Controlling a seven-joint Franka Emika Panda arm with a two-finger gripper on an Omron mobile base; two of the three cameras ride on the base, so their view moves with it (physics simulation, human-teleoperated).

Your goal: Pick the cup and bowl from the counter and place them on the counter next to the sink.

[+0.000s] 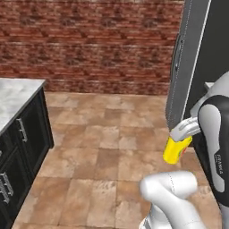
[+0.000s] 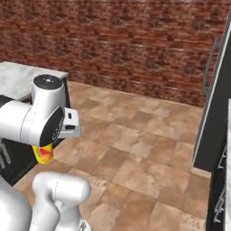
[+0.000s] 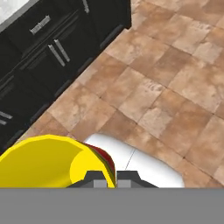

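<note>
The counter [image 1: 13, 96] stands at far left over black cabinets [image 1: 18, 152]. The tool [image 1: 182, 132] is closed on the rim of the cup [image 1: 175, 151], which hangs in the air above the tiled floor [image 1: 103, 152], right of centre. A dark fridge [image 1: 192, 58] stands at right.

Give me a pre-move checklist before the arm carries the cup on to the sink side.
1. Cup in the gripper: ok, held off the floor.
2. Grip on the rim, hand view: ok, fingertips pinch the yellow wall.
3. Cup upright: ok, only slightly tilted.
4. Sink in sight: not ok.
5. Bowl in sight: not ok.
6. Counter edge to the left, apart from the arm: ok.
</note>
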